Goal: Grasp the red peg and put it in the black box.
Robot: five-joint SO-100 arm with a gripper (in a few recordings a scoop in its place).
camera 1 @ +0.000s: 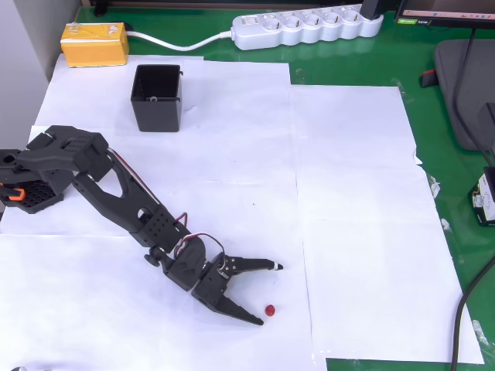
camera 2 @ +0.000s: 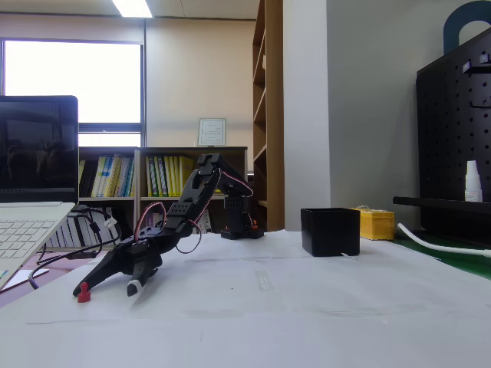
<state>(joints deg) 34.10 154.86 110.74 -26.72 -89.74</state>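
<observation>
The red peg (camera 1: 270, 310) lies on the white paper near the front edge; in the fixed view the red peg (camera 2: 84, 294) sits low at the left. My black gripper (camera 1: 270, 293) is open, low over the paper, with one fingertip just left of the peg and the other farther back. In the fixed view the gripper (camera 2: 106, 289) has a fingertip close beside the peg, and I cannot tell if they touch. The black box (camera 1: 157, 97) stands upright and open at the back left, far from the gripper, and appears as the black box (camera 2: 330, 231) right of centre.
A yellow block (camera 1: 95, 43) sits behind the box, with a white power strip (camera 1: 307, 28) along the back edge. White paper sheets (camera 1: 356, 193) cover the green mat. A laptop (camera 2: 34, 207) stands at the left in the fixed view.
</observation>
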